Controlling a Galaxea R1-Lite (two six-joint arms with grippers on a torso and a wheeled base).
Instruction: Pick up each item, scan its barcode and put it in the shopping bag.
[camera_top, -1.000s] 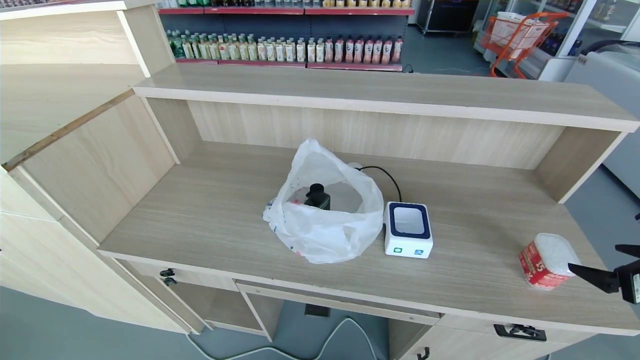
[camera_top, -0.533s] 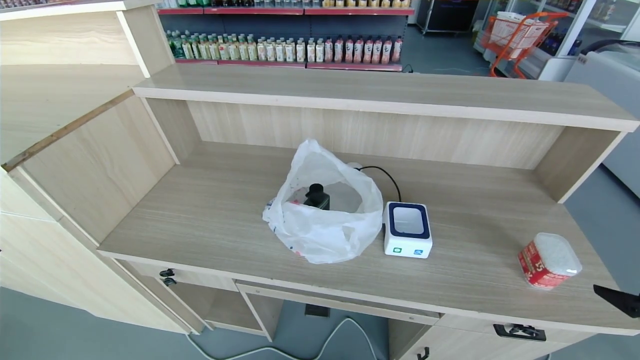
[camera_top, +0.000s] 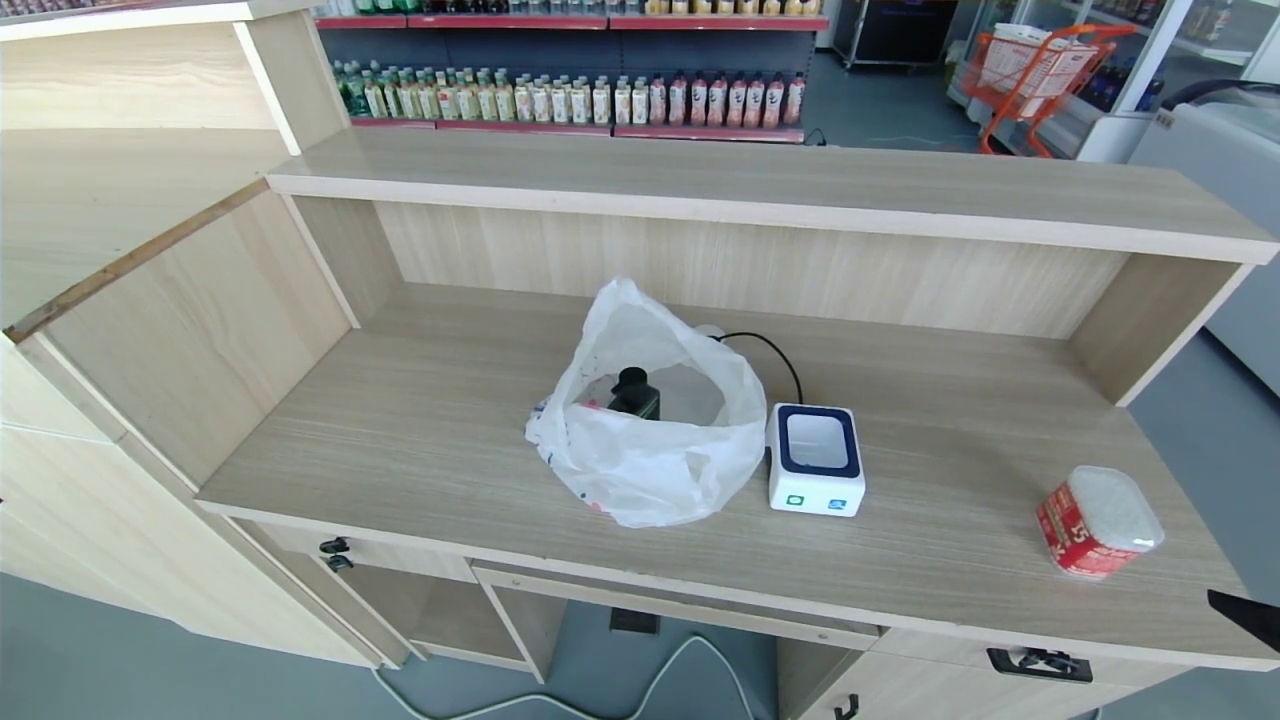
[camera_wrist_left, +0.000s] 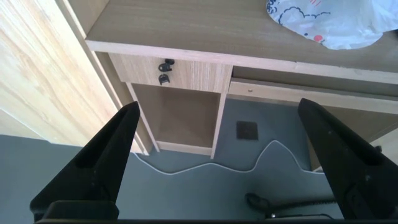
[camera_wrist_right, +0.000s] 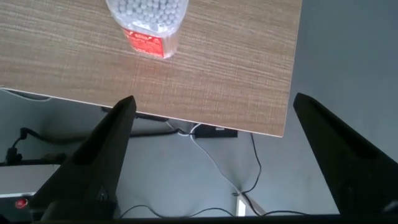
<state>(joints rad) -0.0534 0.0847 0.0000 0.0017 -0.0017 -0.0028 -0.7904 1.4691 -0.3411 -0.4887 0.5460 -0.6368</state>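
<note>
The right gripper (camera_wrist_right: 214, 102), jaws spread wide and empty, hangs off the counter's (camera_top: 960, 540) front edge. It should rise level with the tub (camera_top: 1098, 520) and straddle its sides squarely (a nudge could topple it). The tub stands near the counter's right end, red-labelled, white-topped.

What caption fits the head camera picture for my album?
Shopping bag beside the scanner on the counter, red-labelled tub standing near the right end.
</note>
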